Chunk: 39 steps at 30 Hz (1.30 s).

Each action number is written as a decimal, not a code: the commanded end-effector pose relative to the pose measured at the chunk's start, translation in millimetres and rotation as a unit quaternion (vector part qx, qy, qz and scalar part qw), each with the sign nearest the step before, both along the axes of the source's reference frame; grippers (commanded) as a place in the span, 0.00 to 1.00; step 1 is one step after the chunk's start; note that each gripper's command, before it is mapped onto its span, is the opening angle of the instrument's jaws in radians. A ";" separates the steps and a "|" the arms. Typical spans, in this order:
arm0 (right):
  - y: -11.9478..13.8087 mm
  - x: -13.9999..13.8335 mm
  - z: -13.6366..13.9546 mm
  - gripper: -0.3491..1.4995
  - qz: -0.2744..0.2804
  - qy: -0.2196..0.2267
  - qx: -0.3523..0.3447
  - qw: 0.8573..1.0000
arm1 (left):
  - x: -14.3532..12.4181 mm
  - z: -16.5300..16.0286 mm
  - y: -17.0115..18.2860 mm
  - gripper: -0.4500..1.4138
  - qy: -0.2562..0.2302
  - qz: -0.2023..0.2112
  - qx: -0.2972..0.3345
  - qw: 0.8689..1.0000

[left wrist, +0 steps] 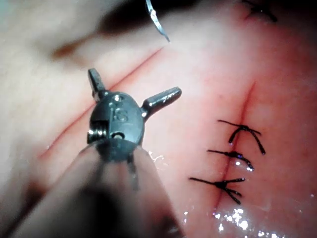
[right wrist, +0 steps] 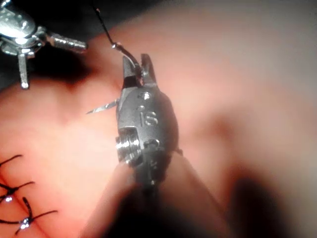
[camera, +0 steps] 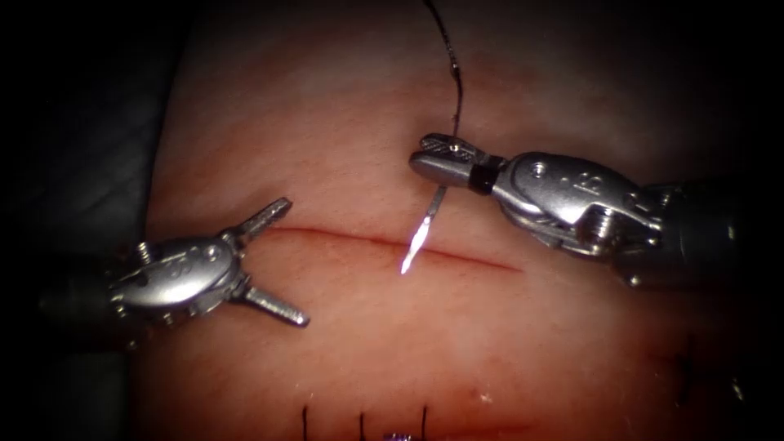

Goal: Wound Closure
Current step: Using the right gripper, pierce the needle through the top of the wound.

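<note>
2 tools work over the tissue (camera: 343,106), 1 at each end of the cut (camera: 359,239). at the cut's left end sits the left gripper (camera: 273,261), its jaws spread wide with nothing between them, 1 jaw pointing up over the end of the cut and the other lying below it. the left wrist view shows the same left gripper (left wrist: 133,94) splayed above the cut (left wrist: 94,109), holding nothing, with the needle's tip (left wrist: 157,22) hanging farther along the line.

near the middle of the cut, the needle (camera: 420,233) is held clear of the tissue, its bright point just over the cut line and not entered on either side. its upper part runs up into the right gripper (camera: 429,155), which is pressed together on the needle near the thread end of its curve. the thread (camera: 453,65) rises from there toward the top of the view.

in the right wrist view the right gripper (right wrist: 141,69) pinches the needle (right wrist: 106,105), the point sticking out to 1 side and the thread (right wrist: 101,22) leaving from the other.

along the lower edge of the endoscope view, 3 dark stitches (camera: 362,425) stand in a second, closed cut; the left wrist view shows them as 3 knotted stitches (left wrist: 233,156).
</note>
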State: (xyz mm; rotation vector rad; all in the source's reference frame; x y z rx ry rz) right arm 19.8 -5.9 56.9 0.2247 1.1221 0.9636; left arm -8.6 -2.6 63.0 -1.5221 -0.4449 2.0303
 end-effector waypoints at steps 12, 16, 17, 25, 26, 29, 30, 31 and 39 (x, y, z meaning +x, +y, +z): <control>-0.4 0.4 2.9 0.00 -0.012 -0.001 0.021 1.000 | -0.5 1.4 0.0 0.60 0.044 -0.020 -0.042 0.998; -0.6 0.7 3.1 0.00 -0.011 -0.001 0.019 1.000 | -0.4 1.4 -0.4 0.59 0.063 -0.011 -0.063 0.996; -0.7 0.8 3.2 0.00 -0.011 0.004 0.020 1.000 | -0.3 1.4 -0.6 0.58 0.067 -0.003 -0.065 0.996; 0.0 2.6 3.5 0.00 -0.055 -0.012 -0.092 0.994 | 0.4 1.8 -1.3 0.31 0.087 0.028 -0.062 0.994; 0.1 3.0 3.6 0.00 -0.063 -0.015 -0.104 0.992 | 0.4 1.9 -1.3 0.24 0.091 0.026 -0.062 0.994; 0.3 4.5 4.0 0.00 -0.096 -0.028 -0.153 0.983 | 0.5 2.6 -1.4 0.10 0.112 0.023 -0.067 0.991; 0.4 5.0 4.2 0.00 -0.105 -0.031 -0.165 0.980 | 0.5 2.9 -1.4 0.08 0.116 0.021 -0.068 0.991; 0.5 5.7 4.4 0.00 -0.114 -0.036 -0.182 0.976 | 0.5 3.3 -1.4 0.07 0.121 0.019 -0.069 0.990; 2.2 9.7 5.8 0.00 -0.136 -0.037 -0.233 0.962 | -0.2 8.3 -1.6 0.13 0.193 0.017 -0.076 0.978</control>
